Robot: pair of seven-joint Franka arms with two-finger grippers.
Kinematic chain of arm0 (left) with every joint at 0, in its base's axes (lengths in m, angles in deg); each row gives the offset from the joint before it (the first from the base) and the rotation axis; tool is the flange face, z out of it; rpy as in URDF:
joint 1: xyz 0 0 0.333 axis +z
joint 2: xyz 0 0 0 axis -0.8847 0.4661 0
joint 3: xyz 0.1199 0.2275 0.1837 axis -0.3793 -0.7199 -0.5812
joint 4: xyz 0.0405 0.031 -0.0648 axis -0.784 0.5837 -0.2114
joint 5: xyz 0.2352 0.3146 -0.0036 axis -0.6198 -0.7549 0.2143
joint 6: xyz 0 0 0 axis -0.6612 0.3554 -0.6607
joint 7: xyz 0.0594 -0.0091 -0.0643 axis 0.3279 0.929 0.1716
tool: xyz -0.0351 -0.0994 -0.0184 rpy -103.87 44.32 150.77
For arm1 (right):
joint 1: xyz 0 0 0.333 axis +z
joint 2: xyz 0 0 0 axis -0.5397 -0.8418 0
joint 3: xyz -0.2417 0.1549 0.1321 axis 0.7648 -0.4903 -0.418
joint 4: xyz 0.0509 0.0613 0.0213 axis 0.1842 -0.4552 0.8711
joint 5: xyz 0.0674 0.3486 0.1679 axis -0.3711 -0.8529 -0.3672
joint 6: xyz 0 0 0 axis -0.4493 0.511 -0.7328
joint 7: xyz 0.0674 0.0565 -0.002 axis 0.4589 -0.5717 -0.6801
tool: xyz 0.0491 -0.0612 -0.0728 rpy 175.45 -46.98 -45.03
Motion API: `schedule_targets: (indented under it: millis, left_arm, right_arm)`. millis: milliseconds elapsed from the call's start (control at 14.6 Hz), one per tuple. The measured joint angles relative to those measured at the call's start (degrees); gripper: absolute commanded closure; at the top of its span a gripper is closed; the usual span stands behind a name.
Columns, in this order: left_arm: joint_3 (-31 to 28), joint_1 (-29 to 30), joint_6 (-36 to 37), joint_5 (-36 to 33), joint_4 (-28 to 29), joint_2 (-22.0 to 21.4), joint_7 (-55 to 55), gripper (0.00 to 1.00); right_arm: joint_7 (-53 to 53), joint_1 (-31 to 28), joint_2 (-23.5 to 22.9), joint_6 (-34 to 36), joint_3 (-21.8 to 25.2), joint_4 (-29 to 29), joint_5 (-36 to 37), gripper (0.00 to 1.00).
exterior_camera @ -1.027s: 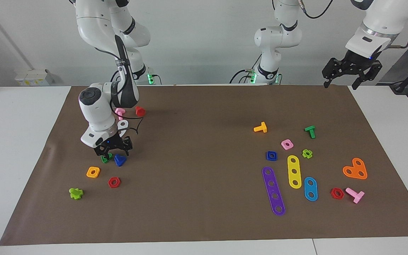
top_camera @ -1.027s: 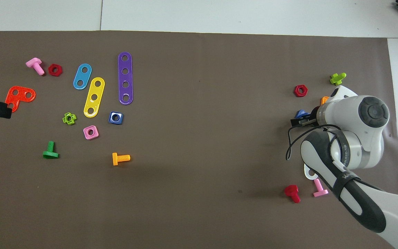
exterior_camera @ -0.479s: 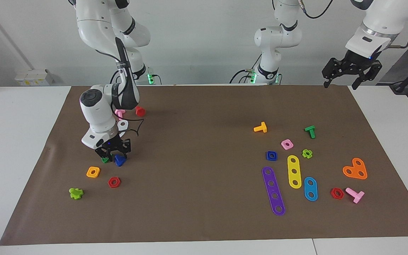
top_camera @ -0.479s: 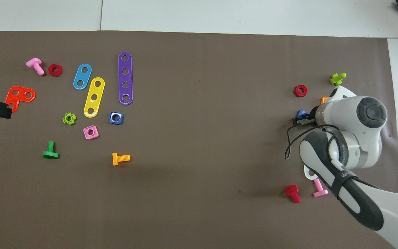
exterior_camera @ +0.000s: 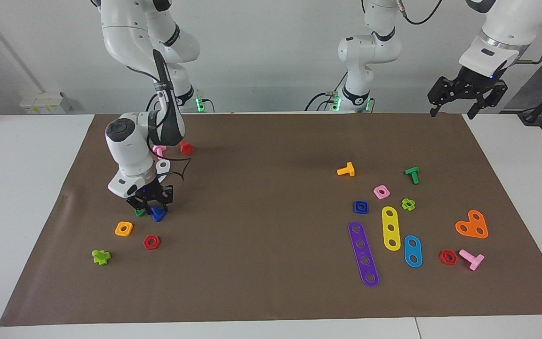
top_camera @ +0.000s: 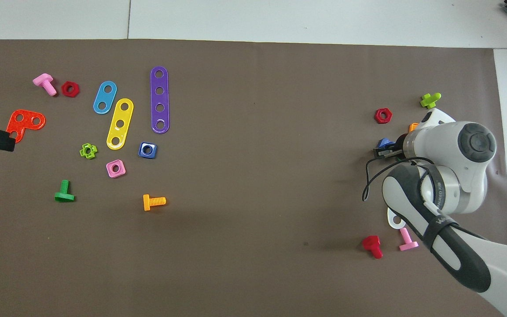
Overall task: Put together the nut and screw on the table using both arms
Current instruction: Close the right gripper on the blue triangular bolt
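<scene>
The dark-blue screw [exterior_camera: 158,214] lies on the brown mat [exterior_camera: 261,263] of the table, toward the right arm's end; it also shows in the overhead view [top_camera: 384,143]. My right gripper [exterior_camera: 151,207] is down at the mat, right over the screw and touching or nearly touching it, and it shows in the overhead view [top_camera: 383,152] too. The dark-blue square nut [exterior_camera: 360,206] lies flat toward the left arm's end, also in the overhead view [top_camera: 147,150]. My left gripper [exterior_camera: 453,111] waits open and empty, raised over the mat's corner.
A green triangular nut [exterior_camera: 139,212], orange square nut [exterior_camera: 123,229], red hex nut [exterior_camera: 151,242] and lime bolt [exterior_camera: 101,256] lie around the screw. Pink [exterior_camera: 159,149] and red [exterior_camera: 186,148] bolts lie nearer the robots. Coloured strips, nuts and bolts surround the blue nut.
My right gripper has come down a little and closed in over the blue screw. The screw stays on the mat. The left arm has not moved.
</scene>
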Motion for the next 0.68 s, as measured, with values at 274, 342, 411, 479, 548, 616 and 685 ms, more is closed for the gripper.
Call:
schedule_targets:
  millis: [274,342,411,479,548,616,685]
  left_arm:
    - [0.00,0.00,0.00,0.00,0.00,0.00,0.00,0.00]
    - [0.00,0.00,0.00,0.00,0.00,0.00,0.00,0.00]
    - [0.00,0.00,0.00,0.00,0.00,0.00,0.00,0.00]
    - [0.00,0.00,0.00,0.00,0.00,0.00,0.00,0.00]
    - [0.00,0.00,0.00,0.00,0.00,0.00,0.00,0.00]
    - [0.00,0.00,0.00,0.00,0.00,0.00,0.00,0.00]
    - [0.00,0.00,0.00,0.00,0.00,0.00,0.00,0.00]
  right_arm:
    - [0.00,0.00,0.00,0.00,-0.01,0.73,-0.22,0.46]
    - [0.00,0.00,0.00,0.00,-0.02,0.74,-0.22,0.46]
    - [0.00,0.01,0.00,0.00,-0.02,0.74,-0.22,0.46]
    - [0.00,0.01,0.00,0.00,-0.03,0.74,-0.22,0.46]
    - [0.00,0.01,0.00,0.00,-0.03,0.74,-0.22,0.45]
    - [0.00,0.01,0.00,0.00,-0.03,0.74,-0.22,0.36]
    - [0.00,0.01,0.00,0.00,-0.03,0.74,-0.22,0.19]
